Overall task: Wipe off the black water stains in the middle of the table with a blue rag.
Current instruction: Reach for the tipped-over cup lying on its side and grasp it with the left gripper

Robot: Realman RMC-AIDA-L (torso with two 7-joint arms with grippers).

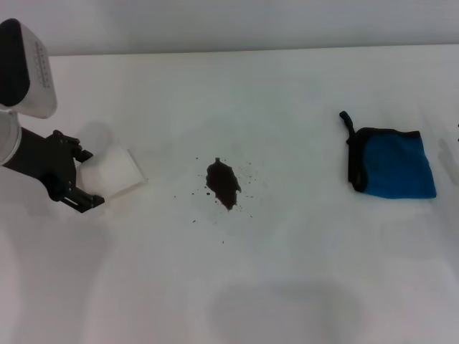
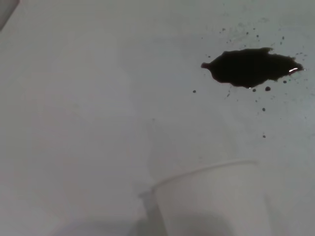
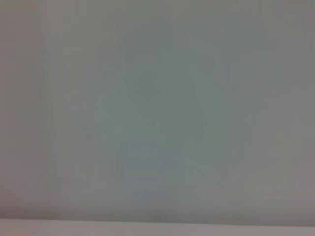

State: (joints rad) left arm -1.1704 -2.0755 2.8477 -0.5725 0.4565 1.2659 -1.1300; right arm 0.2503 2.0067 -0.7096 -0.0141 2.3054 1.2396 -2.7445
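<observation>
From the head view, the left gripper (image 1: 84,178) sits at the left side of the smooth white worktop (image 1: 287,287), its black jaws open at a white paper cup (image 1: 115,170) tipped on its side. The black water stains (image 1: 223,184) lie mid-worktop, an irregular glossy blotch ringed by tiny specks, with bare surface on every side. Well to the right rests the blue rag (image 1: 393,165), folded soft cloth with black edging and a short loop. The left wrist view shows the cup's rim (image 2: 206,172) near the blotch (image 2: 251,66), apart from it. The right wrist view shows mostly plain wall, with a strip of worktop at the bottom; the right gripper is unseen.
</observation>
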